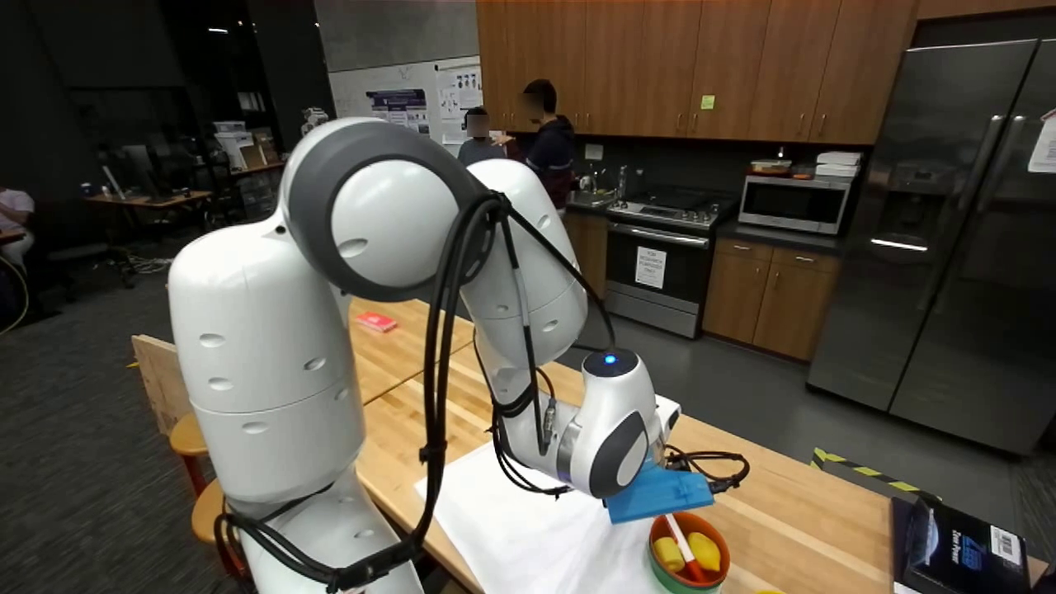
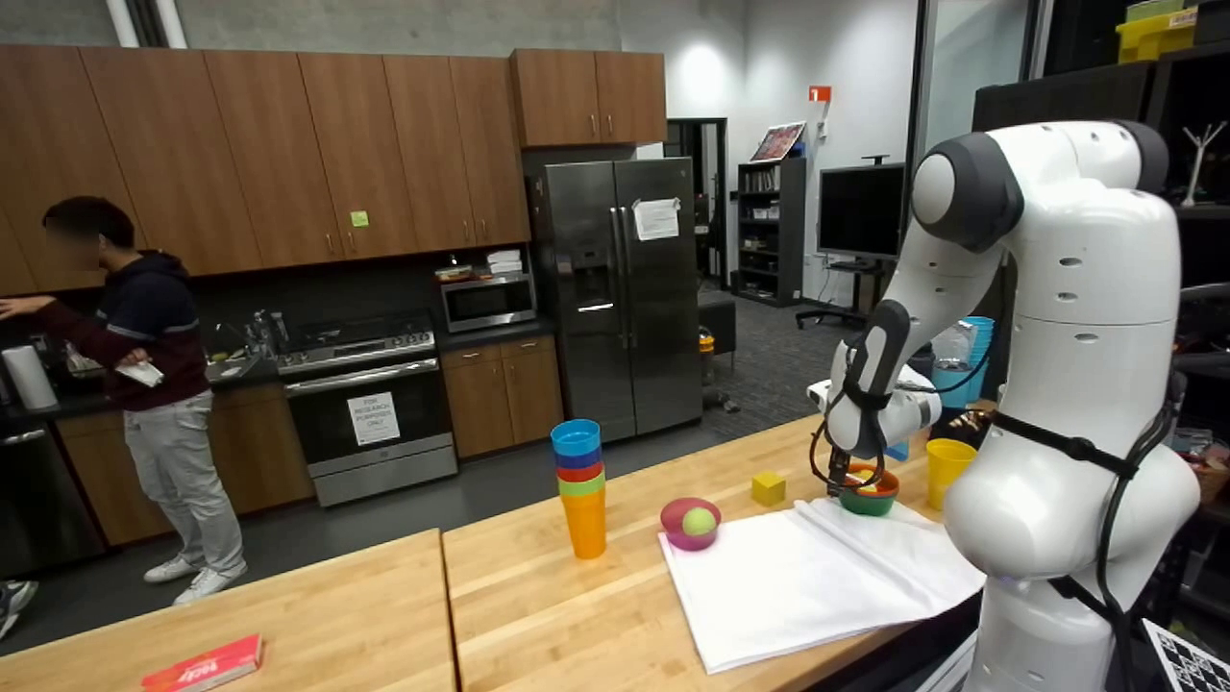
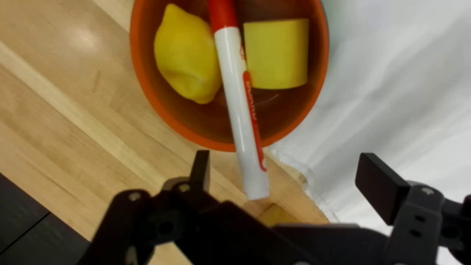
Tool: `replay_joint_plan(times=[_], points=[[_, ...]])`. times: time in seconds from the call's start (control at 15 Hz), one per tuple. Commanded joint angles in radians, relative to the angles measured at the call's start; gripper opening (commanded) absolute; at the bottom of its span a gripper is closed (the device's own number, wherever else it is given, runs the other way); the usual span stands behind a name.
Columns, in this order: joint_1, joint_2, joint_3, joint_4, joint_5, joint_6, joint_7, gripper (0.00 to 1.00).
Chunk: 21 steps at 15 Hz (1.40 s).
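Hand–marker relation: in the wrist view the red-capped white plastic marker [image 3: 239, 99] lies ahead of the black two-fingered hand [image 3: 289, 175]. Its blunt white end reaches back into the span between the fingers, closer to the finger [image 3: 200, 169] over the pale wooden surface [image 3: 73, 99] than to the finger [image 3: 382, 187] over the rumpled white cloth [image 3: 368, 92]. Only one arm, white and jointed, so no choice of side.

Hand state: fingers spread wide; no contact with the marker visible, nothing held. Height gap between white end and fingers cannot be told.

Location: marker rests in a round bowl [image 3: 206, 125], orange inside with green showing below the rim, standing at the cloth's edge.

Orientation: marker tilted. Red cap [image 3: 222, 14] sits low in the bowl, pointing away from the hand; the white end [image 1: 675, 532], raised in an exterior view, crosses the rim and points towards it. Long axis roughly square to the line joining the fingers, slightly skewed.

Neighbours: shaft passes between a yellow lemon-shaped piece [image 3: 187, 55] and a yellow block with a curved lower edge [image 3: 276, 55].
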Motion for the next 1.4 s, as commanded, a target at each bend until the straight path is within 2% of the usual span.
replay_joint_plan(times=[0.0, 0.27, 0.47, 0.53, 0.8, 1.33], points=[[-0.058, -0.004, 0.088, -0.023, 0.182, 0.004, -0.147, 1.00], [-0.141, -0.068, 0.162, -0.046, 0.376, -0.038, -0.337, 1.00], [-0.172, -0.094, 0.177, -0.023, 0.523, -0.091, -0.491, 1.00], [-0.173, -0.103, 0.170, -0.013, 0.577, -0.121, -0.559, 1.00], [-0.173, -0.132, 0.115, 0.018, 0.678, -0.227, -0.778, 1.00], [-0.168, -0.209, 0.018, -0.022, 0.758, -0.320, -1.139, 1.00]])
